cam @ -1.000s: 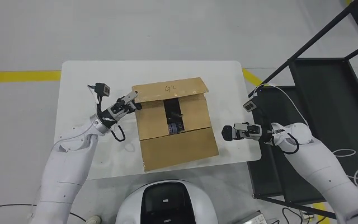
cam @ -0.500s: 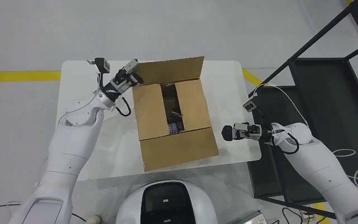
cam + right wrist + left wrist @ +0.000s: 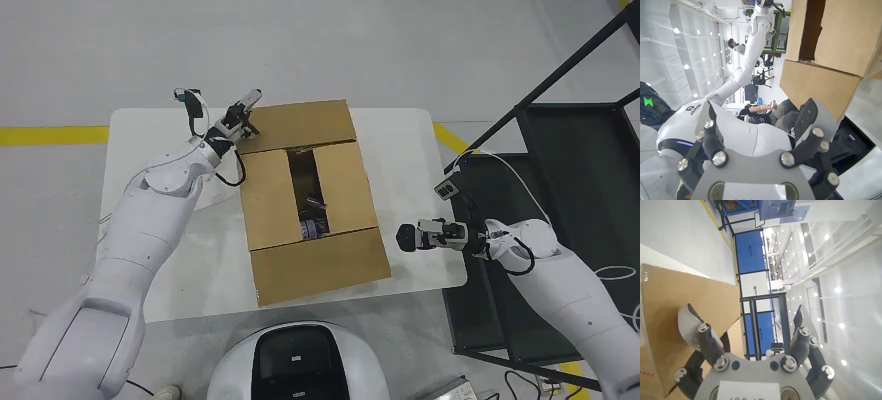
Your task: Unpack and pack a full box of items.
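Brown cardboard box [image 3: 340, 260] centred on white rectangular table [image 3: 420, 150], top partly open. Left gripper [image 3: 247, 105], fingers apart, against raised far flap [image 3: 300, 122]; right gripper [image 3: 403, 237], fingers apart, near box's right side.

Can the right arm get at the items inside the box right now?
Probably not yet. Two closed flaps leave only a narrow slot over the items in the box; the open right gripper sits beside it.
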